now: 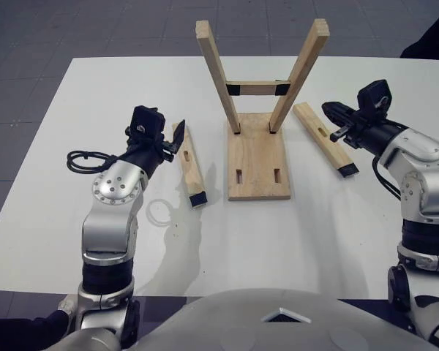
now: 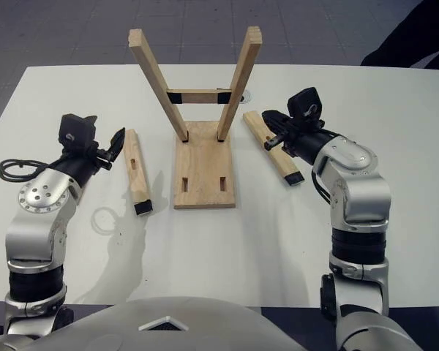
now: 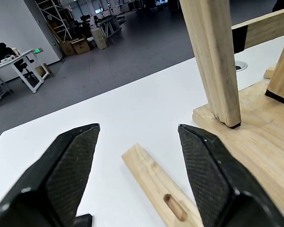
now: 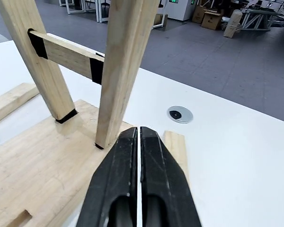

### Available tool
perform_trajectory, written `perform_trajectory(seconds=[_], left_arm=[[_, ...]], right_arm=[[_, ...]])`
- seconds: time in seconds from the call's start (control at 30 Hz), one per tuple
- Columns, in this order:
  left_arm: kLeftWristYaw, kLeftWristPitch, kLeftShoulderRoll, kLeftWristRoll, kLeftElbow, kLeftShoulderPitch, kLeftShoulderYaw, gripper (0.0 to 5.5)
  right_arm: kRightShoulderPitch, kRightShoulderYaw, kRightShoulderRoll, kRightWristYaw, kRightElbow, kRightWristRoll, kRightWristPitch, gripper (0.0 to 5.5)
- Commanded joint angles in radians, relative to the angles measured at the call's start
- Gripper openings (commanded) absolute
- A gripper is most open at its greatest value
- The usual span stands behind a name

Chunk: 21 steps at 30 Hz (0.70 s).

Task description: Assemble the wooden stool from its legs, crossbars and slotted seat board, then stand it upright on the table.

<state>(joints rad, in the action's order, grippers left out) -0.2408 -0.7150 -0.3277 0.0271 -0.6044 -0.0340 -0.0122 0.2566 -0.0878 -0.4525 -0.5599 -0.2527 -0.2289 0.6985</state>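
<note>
Now we see the seat board (image 1: 257, 164) lying flat on the middle of the tabletop (image 1: 314, 234), nearer its far edge. Two standing legs (image 1: 218, 73) and a crossbar (image 1: 257, 88) are stuck in it. Our left gripper (image 3: 138, 132) is wide open by the left loose leg (image 1: 189, 164), and our right gripper (image 4: 140, 137) is pinched closed and holds nothing, near the right loose leg (image 1: 325, 139).

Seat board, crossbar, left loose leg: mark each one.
seat board (image 1: 257, 157), left eye view, bare middle of its top face
crossbar (image 1: 257, 88), left eye view, middle of the bar between the two standing legs
left loose leg (image 1: 189, 170), left eye view, mid-length, just below its slot
</note>
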Motion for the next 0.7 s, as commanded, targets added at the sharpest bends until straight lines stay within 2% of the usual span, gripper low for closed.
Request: perform_trajectory(seconds=[0.03,0.17,0.33,0.37,0.43,0.53,0.7], left_arm=[[0.088,-0.026,0.064,-0.036,-0.090,-0.131,0.018,3.09],[0.170,0.019,0.098,-0.085,-0.116,-0.227,-0.033,3.09],[0.230,0.062,0.140,-0.119,-0.172,-0.357,-0.115,3.09],[0.224,0.081,0.150,-0.105,-0.175,-0.386,-0.135,3.26],[0.180,0.144,0.168,-0.035,-0.158,-0.421,-0.184,3.56],[0.067,0.266,0.129,0.065,-0.047,-0.436,-0.257,4.02],[-0.048,0.409,0.081,0.154,0.199,-0.386,-0.325,4.02]], right_arm=[[-0.086,-0.003,-0.026,0.067,-0.012,0.063,-0.026,0.10],[-0.155,-0.047,-0.021,0.156,-0.006,0.119,-0.098,0.10],[-0.154,-0.051,-0.011,0.202,-0.004,0.139,-0.160,0.10],[-0.163,-0.055,-0.009,0.206,-0.007,0.137,-0.161,0.10],[-0.198,-0.056,0.001,0.210,-0.016,0.131,-0.165,0.10],[-0.240,-0.058,0.007,0.223,-0.008,0.141,-0.182,0.10],[-0.206,-0.049,0.003,0.218,0.015,0.135,-0.180,0.10]])
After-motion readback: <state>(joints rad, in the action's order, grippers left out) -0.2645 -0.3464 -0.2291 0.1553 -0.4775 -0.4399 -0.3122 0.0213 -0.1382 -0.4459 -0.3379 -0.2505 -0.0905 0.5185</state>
